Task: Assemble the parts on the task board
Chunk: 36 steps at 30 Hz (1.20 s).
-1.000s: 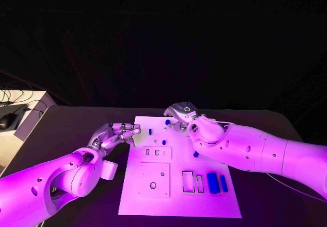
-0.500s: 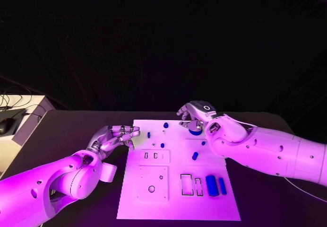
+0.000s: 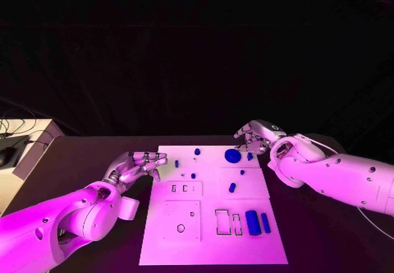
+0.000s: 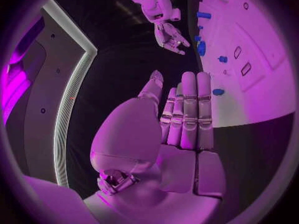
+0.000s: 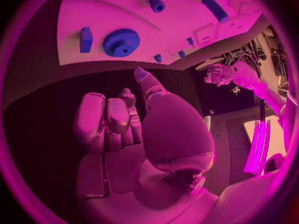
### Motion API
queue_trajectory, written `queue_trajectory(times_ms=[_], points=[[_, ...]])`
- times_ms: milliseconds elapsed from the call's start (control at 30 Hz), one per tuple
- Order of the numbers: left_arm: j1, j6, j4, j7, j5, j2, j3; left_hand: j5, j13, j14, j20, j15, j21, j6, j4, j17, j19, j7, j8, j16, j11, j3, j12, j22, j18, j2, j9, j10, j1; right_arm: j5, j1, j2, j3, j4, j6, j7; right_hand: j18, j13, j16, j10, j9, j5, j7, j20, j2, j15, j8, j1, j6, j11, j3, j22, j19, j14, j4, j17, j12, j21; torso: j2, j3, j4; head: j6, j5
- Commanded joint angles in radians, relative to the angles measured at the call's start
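Note:
The white task board [image 3: 212, 239] lies mid-table. A blue gear [image 3: 233, 155] sits flat near its far right corner, with a small blue block [image 3: 249, 156] beside it. A blue peg [image 3: 197, 151] stands near the far edge. Another blue piece [image 3: 232, 186] lies mid-board, and two blue bars [image 3: 253, 222] lie at the near right. My right hand [image 3: 258, 135] hovers just past the far right corner, beyond the gear, fingers loosely apart and holding nothing. My left hand [image 3: 135, 165] hovers by the board's left edge, fingers straight and empty. The right wrist view shows the gear [image 5: 121, 41] ahead of the right hand's fingertips.
Outlined slots [image 3: 225, 222] and small holes mark the near half of the board. A white box with cables [image 3: 24, 139] stands at the table's far left edge. Dark bare table [image 3: 328, 239] runs along both sides of the board.
My right hand has drawn off to the right, away from the board's far edge, leaving the blue gear uncovered on the board. The left hand has kept its place.

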Motion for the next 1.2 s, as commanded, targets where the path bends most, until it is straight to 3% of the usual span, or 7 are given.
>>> queue_trajectory(times_ms=[33, 67, 267, 633, 767, 1033, 1200], points=[[-0.001, 0.02, 0.004, 0.018, 0.001, 0.0, 0.001, -0.001, -0.001, -0.003, 0.003, 0.004, 0.007, -0.003, -0.005, 0.0, -0.003, -0.002, -0.001, -0.005, 0.002, 0.001, 0.001, 0.0, 0.009, 0.003, 0.001, 0.002, -0.006, 0.041, 0.001, -0.001, 0.001, -0.017, 0.092, 0.007, -0.017, 0.03, 0.012, 0.026, 0.001, 0.005, 0.001, 0.009, -0.004, 0.01, 0.0, -0.013, -0.007, 0.004, -0.001, 0.16, 0.054, 0.004, 0.006, 0.023, 0.026, 0.027, -0.001, 0.0055, -0.0003, -0.004, -0.003], [-0.001, 0.02, 0.004, 0.018, 0.001, 0.0, 0.001, -0.001, -0.001, -0.003, 0.003, 0.004, 0.007, -0.003, -0.005, 0.0, -0.003, -0.002, -0.001, -0.005, 0.002, 0.001, 0.001, 0.0, 0.009, 0.003, 0.001, 0.002, -0.006, 0.039, 0.001, 0.0, 0.001, -0.022, 0.102, 0.003, -0.018, 0.034, 0.015, 0.027, 0.001, 0.005, 0.002, 0.01, -0.005, 0.011, 0.0, -0.013, -0.009, 0.005, -0.001, 0.16, 0.054, 0.004, 0.008, 0.027, 0.028, 0.031, -0.001, 0.004, -0.0004, -0.005, -0.004], [-0.001, 0.02, 0.004, 0.018, 0.001, 0.002, 0.001, -0.001, -0.001, -0.003, 0.003, 0.004, 0.007, -0.004, -0.006, 0.0, -0.003, -0.002, -0.001, -0.005, 0.002, 0.001, 0.001, 0.0, 0.009, 0.002, 0.001, 0.001, -0.007, 0.022, 0.002, 0.009, 0.001, -0.039, 0.143, -0.014, -0.018, 0.068, 0.029, 0.043, 0.002, 0.004, 0.004, 0.014, -0.016, 0.014, -0.002, -0.019, -0.017, 0.008, -0.001, 0.164, 0.053, 0.006, 0.022, 0.055, 0.053, 0.06, 0.0, 0.0033, 0.0015, -0.005, -0.007], [-0.001, 0.021, 0.003, 0.016, 0.001, 0.003, 0.001, -0.001, -0.001, -0.003, 0.003, 0.004, 0.007, -0.004, -0.006, 0.0, -0.003, -0.002, -0.001, -0.005, 0.002, 0.001, 0.001, 0.0, 0.009, 0.002, 0.001, 0.001, -0.007, -0.003, 0.001, 0.043, 0.0, -0.07, 0.176, -0.046, -0.023, 0.106, 0.064, 0.063, 0.005, 0.006, 0.008, 0.02, -0.041, 0.02, -0.001, -0.041, -0.034, 0.013, 0.004, 0.174, 0.055, 0.01, 0.055, 0.111, 0.087, 0.117, 0.0, -0.0001, 0.0035, -0.012, -0.008], [-0.001, 0.021, 0.004, 0.016, 0.001, 0.003, 0.001, -0.001, -0.001, -0.003, 0.003, 0.004, 0.007, -0.004, -0.006, 0.0, -0.003, -0.002, -0.001, -0.005, 0.002, 0.001, 0.001, 0.0, 0.009, 0.002, 0.001, 0.001, -0.007, -0.007, 0.001, 0.054, -0.001, -0.081, 0.187, -0.055, -0.023, 0.108, 0.067, 0.065, 0.004, 0.005, 0.008, 0.02, -0.044, 0.02, -0.001, -0.043, -0.036, 0.013, 0.003, 0.175, 0.055, 0.011, 0.057, 0.114, 0.09, 0.121, 0.0, -0.0001, 0.0031, -0.014, -0.01], [-0.001, 0.02, 0.004, 0.015, 0.001, 0.003, 0.001, -0.001, -0.001, -0.003, 0.003, 0.004, 0.008, -0.004, -0.006, 0.0, -0.003, -0.001, -0.001, -0.005, 0.002, 0.001, 0.001, -0.001, 0.009, 0.003, 0.001, 0.0, -0.008, -0.012, -0.002, 0.067, -0.003, -0.087, 0.219, -0.065, -0.023, 0.111, 0.069, 0.066, 0.006, 0.001, 0.008, 0.021, -0.047, 0.021, 0.0, -0.048, -0.037, 0.014, 0.002, 0.175, 0.054, 0.012, 0.065, 0.119, 0.092, 0.124, -0.001, 0.0012, -0.0002, -0.033, -0.009], [-0.001, 0.02, 0.002, 0.015, 0.001, 0.004, 0.001, -0.001, -0.001, -0.003, 0.003, 0.004, 0.009, -0.004, -0.006, 0.0, -0.004, -0.001, -0.001, -0.005, 0.002, 0.001, 0.001, -0.001, 0.009, 0.004, 0.001, 0.0, -0.008, -0.013, -0.003, 0.07, -0.003, -0.086, 0.232, -0.07, -0.024, 0.125, 0.075, 0.072, 0.007, 0.003, 0.007, 0.022, -0.049, 0.021, 0.001, -0.049, -0.035, 0.014, 0.005, 0.177, 0.055, 0.013, 0.072, 0.128, 0.109, 0.134, -0.001, 0.0014, 0.0007, -0.038, -0.009]])
